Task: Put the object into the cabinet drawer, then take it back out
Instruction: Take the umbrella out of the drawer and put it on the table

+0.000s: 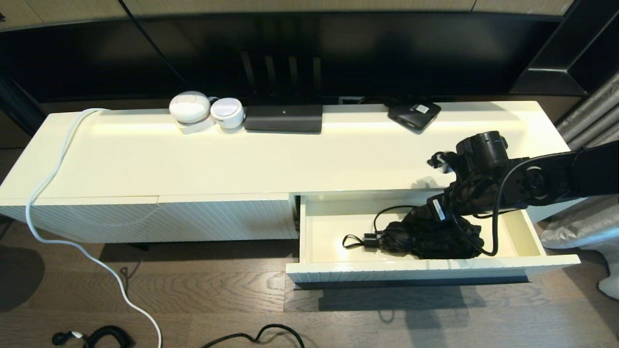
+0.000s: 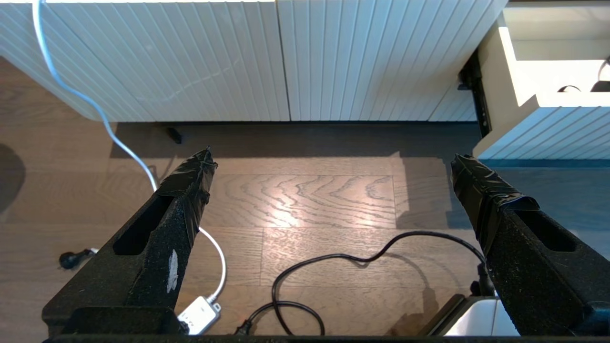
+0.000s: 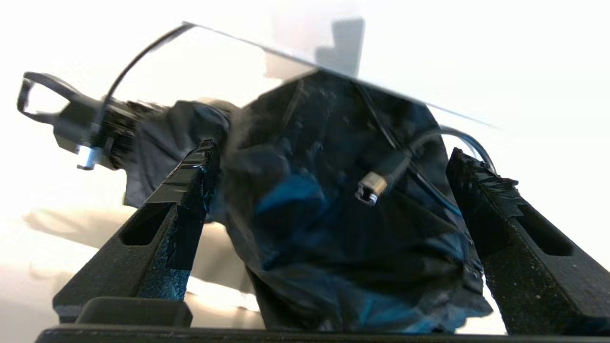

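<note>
The cabinet drawer (image 1: pixel 329 231) stands pulled out at the right of the white cabinet, its cream inside showing. In it lies the object, a folded black umbrella (image 1: pixel 425 241), with its handle and wrist strap (image 1: pixel 362 240) pointing left. My right gripper (image 1: pixel 428 226) reaches down into the drawer over the umbrella. In the right wrist view this gripper (image 3: pixel 333 150) is open wide, its fingers on either side of the umbrella's crumpled fabric (image 3: pixel 310 219). My left gripper (image 2: pixel 331 155) hangs open over the wooden floor, holding nothing, left of the drawer's ribbed front (image 2: pixel 538 128).
Two round white devices (image 1: pixel 189 107), a black box (image 1: pixel 283 118) and a small black device (image 1: pixel 414 114) sit at the back of the cabinet top. A white cable (image 1: pixel 48 193) runs off its left end to the floor. A black cable (image 1: pixel 261 336) lies on the floor.
</note>
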`<state>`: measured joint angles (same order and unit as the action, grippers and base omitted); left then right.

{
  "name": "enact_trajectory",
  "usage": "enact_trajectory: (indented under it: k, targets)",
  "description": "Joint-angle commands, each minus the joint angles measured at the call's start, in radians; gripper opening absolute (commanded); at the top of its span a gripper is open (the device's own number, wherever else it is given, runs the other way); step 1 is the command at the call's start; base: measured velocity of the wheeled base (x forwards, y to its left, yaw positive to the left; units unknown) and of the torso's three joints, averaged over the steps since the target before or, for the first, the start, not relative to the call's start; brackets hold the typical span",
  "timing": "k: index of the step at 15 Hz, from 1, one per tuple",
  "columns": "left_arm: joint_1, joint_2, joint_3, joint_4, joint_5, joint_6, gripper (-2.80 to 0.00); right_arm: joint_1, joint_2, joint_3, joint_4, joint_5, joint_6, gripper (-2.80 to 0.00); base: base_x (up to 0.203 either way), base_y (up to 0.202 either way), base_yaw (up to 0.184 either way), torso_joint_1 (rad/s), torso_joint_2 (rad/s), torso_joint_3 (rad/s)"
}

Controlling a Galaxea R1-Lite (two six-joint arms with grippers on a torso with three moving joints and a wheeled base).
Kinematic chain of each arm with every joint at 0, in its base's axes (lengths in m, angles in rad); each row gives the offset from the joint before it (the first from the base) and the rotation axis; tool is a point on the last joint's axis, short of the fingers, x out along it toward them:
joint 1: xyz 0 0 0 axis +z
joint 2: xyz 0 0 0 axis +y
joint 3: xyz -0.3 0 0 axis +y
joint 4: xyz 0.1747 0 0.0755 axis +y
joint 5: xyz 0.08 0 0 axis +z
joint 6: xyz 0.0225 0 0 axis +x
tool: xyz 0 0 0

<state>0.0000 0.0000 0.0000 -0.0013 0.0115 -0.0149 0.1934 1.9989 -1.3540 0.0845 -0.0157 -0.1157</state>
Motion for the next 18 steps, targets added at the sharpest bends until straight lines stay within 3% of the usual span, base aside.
enact_trajectory:
  k: [1, 10, 11, 18]
  targets:
    - [0.000, 0.000, 0.000, 0.000, 0.001, 0.000, 0.00, -0.004, 0.012, -0.002, 0.000, 0.002, -0.001, 0.00, 0.000, 0.000, 0.000, 0.000, 0.00, 0.000]
    - [0.000, 0.000, 0.000, 0.000, 0.001, 0.000, 0.00, -0.020, 0.021, -0.020, -0.002, 0.026, -0.001, 0.00, 0.000, 0.000, 0.000, 0.000, 0.00, 0.000]
    - [0.000, 0.000, 0.000, 0.000, 0.001, 0.000, 0.00, -0.022, 0.021, -0.020, 0.000, 0.031, -0.001, -2.80, 0.000, 0.000, 0.000, 0.000, 0.00, 0.000]
    - [0.000, 0.000, 0.000, 0.000, 0.001, 0.000, 0.00, -0.025, 0.013, -0.005, 0.006, 0.039, 0.001, -2.80, 0.000, 0.000, 0.000, 0.000, 0.00, 0.000]
